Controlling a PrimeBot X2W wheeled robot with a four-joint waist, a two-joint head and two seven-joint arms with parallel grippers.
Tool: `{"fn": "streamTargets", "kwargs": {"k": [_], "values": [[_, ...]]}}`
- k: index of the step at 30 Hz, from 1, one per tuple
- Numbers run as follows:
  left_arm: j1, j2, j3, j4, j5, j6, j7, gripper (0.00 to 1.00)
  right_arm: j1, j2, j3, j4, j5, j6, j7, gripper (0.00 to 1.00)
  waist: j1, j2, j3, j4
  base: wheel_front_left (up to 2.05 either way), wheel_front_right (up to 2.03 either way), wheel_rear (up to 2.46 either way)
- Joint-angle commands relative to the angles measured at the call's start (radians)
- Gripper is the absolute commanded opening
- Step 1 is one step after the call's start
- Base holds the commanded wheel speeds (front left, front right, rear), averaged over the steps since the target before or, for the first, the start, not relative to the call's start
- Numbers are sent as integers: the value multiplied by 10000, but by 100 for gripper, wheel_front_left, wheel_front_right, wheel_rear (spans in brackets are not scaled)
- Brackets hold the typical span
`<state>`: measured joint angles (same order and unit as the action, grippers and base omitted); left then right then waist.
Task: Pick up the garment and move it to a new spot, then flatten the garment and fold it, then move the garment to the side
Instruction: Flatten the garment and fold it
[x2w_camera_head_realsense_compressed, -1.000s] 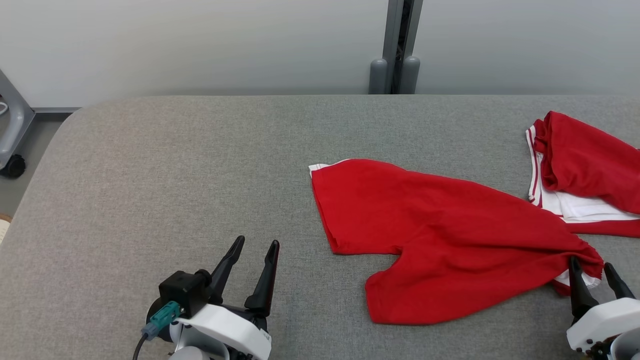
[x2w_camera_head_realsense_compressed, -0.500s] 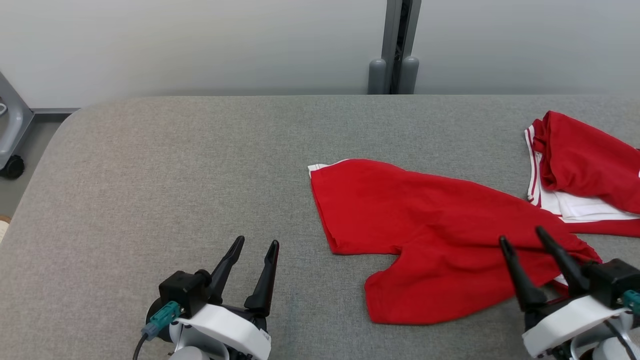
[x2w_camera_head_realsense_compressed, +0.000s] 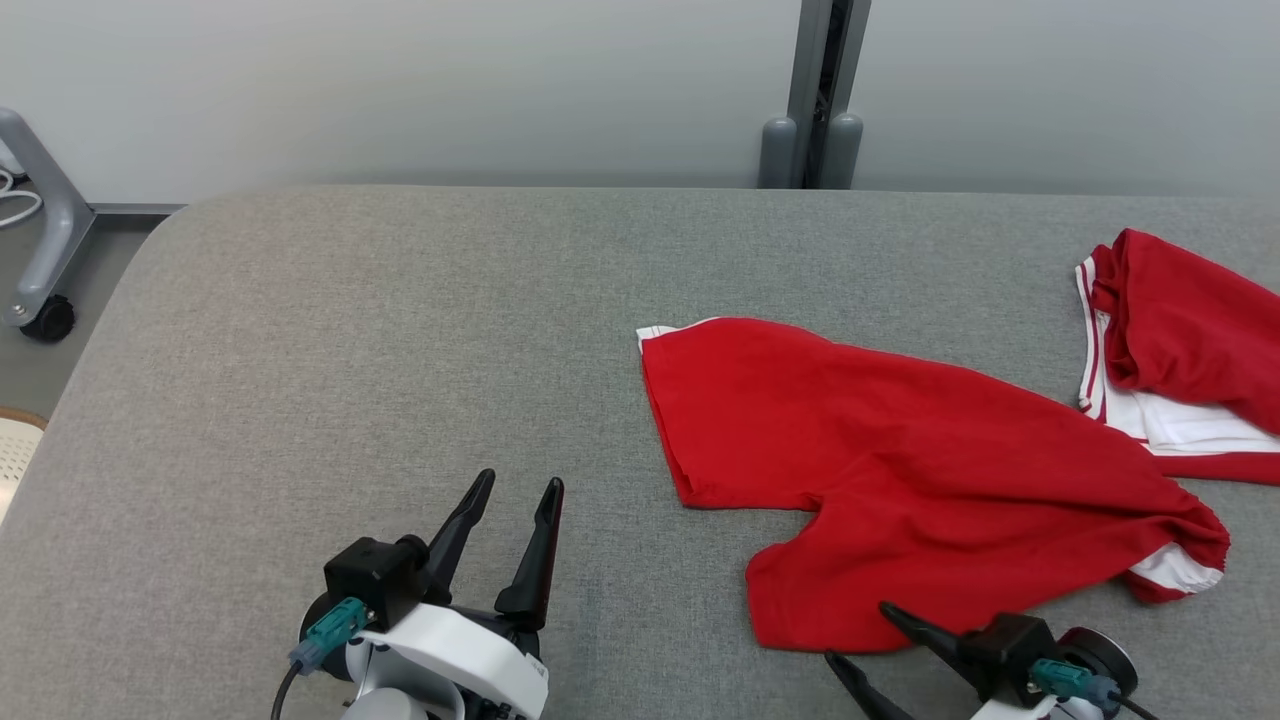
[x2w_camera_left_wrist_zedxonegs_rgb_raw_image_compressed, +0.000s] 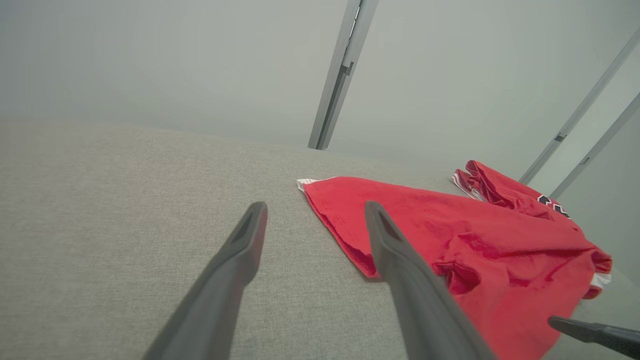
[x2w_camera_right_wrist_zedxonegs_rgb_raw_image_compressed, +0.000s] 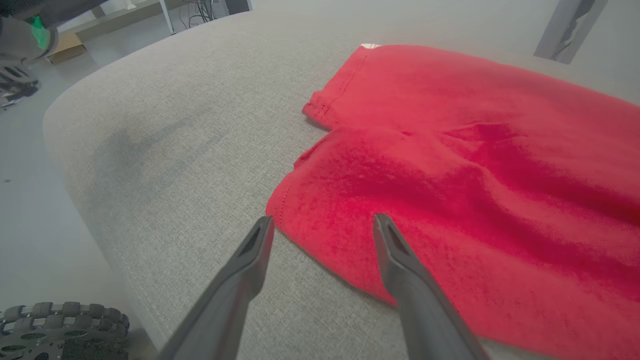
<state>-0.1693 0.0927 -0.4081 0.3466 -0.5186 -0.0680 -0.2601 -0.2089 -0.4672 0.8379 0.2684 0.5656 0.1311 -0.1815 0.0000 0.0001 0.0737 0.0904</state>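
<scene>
The garment is a pair of red shorts with white trim, lying crumpled on the grey padded table, right of centre. My right gripper is low at the front, turned to point left, open, its tips just at the near leg hem. In the right wrist view the right gripper straddles that hem corner of the garment, one finger over cloth, one over table. My left gripper stands open and empty left of the garment. The left wrist view has the left gripper facing the garment.
A second red and white garment lies bunched at the table's right edge. A grey post rises behind the table. A wheeled stand is on the floor at far left. The table's near edge is close to the right gripper.
My right gripper has left the garment's right end, swung down and leftward, and now points left at the near leg hem. The camera shifted slightly. The left gripper has not moved.
</scene>
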Motion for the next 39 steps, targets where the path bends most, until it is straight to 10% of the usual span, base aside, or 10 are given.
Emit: {"fn": "streamTargets", "kwargs": {"k": [1,23,24,26,39], "values": [[-91,46,23,19,-63,-14,-42,100,-234,-35,176,56,59,-2,80,100,0,-1,18,58,0,0,0],[-18,-34,206,28,13,-61,-48,100,-2149,883,1428,3178,-2408,-4,1123,100,0,-1,-24,548,0,0,0],[-12,-34,205,31,22,-69,-49,100,-2152,945,1402,3282,-2399,-4,1100,81,0,-1,-24,581,0,0,0],[-7,-46,191,39,38,-82,-49,100,-2235,1060,1322,3482,-2310,-4,1002,0,0,-1,-31,667,0,0,0],[138,-48,205,81,111,-95,-50,100,-2867,1171,1677,1931,-461,-2,147,0,0,-1,-180,973,0,0,0]]}}
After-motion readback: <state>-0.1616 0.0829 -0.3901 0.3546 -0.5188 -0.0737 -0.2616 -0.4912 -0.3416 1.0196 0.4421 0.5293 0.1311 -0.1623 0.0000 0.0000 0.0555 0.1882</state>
